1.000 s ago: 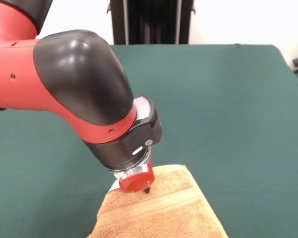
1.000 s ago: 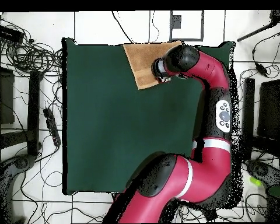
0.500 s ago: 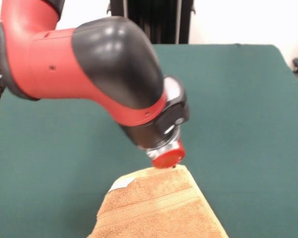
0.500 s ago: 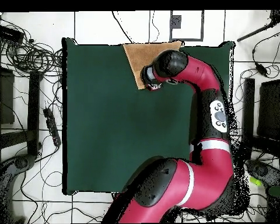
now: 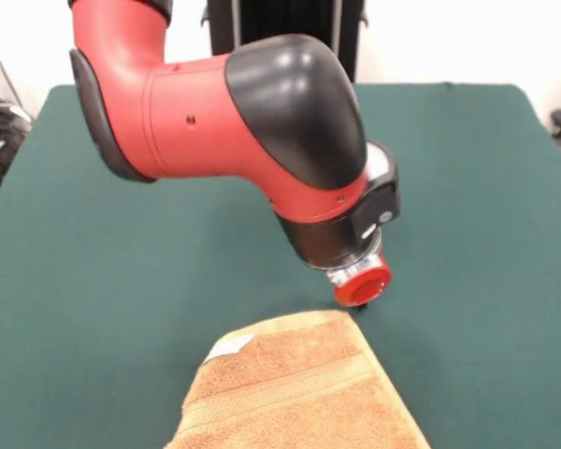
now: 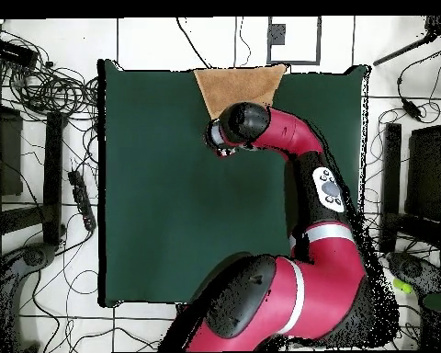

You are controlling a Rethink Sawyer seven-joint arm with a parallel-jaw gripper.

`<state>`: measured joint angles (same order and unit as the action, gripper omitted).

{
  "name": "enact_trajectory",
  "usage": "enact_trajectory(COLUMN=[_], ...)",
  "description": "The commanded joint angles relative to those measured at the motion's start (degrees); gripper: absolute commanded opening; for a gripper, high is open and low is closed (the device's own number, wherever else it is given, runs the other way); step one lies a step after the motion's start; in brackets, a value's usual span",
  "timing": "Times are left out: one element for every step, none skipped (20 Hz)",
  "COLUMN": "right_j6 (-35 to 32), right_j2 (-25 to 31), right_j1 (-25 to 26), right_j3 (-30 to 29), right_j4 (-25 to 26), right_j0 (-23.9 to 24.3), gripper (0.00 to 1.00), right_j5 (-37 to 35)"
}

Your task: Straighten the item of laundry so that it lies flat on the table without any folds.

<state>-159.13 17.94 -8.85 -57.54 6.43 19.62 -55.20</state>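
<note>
The orange-tan towel [image 5: 299, 388] lies at the near edge of the green table [image 5: 122, 281] and runs off the bottom of the front view. A woven stripe band crosses it, and a white label [image 5: 229, 348] sits at its far left corner. My gripper [image 5: 363, 297] hangs just past the towel's far right corner, low over the cloth and off the towel; I cannot see how it is set. In the overhead view the towel [image 6: 240, 87] lies at the table's top edge, and my gripper [image 6: 217, 138] is just below its lower left corner.
The red and black arm [image 5: 262, 140] fills the middle of the front view. The black pedestal [image 5: 280, 37] stands at the far side. In the overhead view, cables and stands [image 6: 40, 92] ring the table [image 6: 160, 202] on the floor.
The arm has swung off the towel: to the right and away in the front view, left and down in the overhead view. The towel's far corner now shows uncovered.
</note>
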Motion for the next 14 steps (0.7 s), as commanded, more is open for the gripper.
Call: enact_trajectory(right_j6=[7.21, 9.76, 12.02, 14.24, 15.07, 15.90, 16.52, 16.52, 16.52, 16.83, 17.26, 17.89, 17.83, 17.95], right_j2=[2.00, 2.39, 3.12, 4.03, 5.13, 6.23, 7.52, 9.13, 10.74, 12.99, 15.26, 17.99, 21.02, 24.59], right_j1=[6.48, 8.86, 11.28, 12.92, 14.23, 15.55, 16.63, 17.56, 18.49, 19.20, 19.48, 19.80, 19.89, 20.22], right_j3=[7.03, 13.19, 19.25, 23.91, 27.63, 31.35, 34.68, 37.62, 40.57, 42.79, 44.37, 45.58, 46.36, 47.09], right_j4=[-0.11, 0.85, 1.73, 2.67, 3.13, 3.60, 4.45, 5.89, 7.33, 9.66, 12.49, 15.88, 19.29, 23.51], right_j0=[-0.96, -0.59, -0.24, 0.18, 0.60, 1.03, 1.38, 1.67, 1.95, 2.47, 2.85, 3.42, 4.02, 4.87], gripper=[0.00, 0.00, 0.00, 0.00, 0.00, 0.00, 0.00, 0.00, 0.00, 0.00, 0.00, 0.00, 0.00, 0.00], right_j5=[-10.75, -14.92, -19.24, -22.90, -26.13, -29.36, -32.46, -35.22, -37.99, -40.60, -42.66, -44.44, -45.56, -46.38])
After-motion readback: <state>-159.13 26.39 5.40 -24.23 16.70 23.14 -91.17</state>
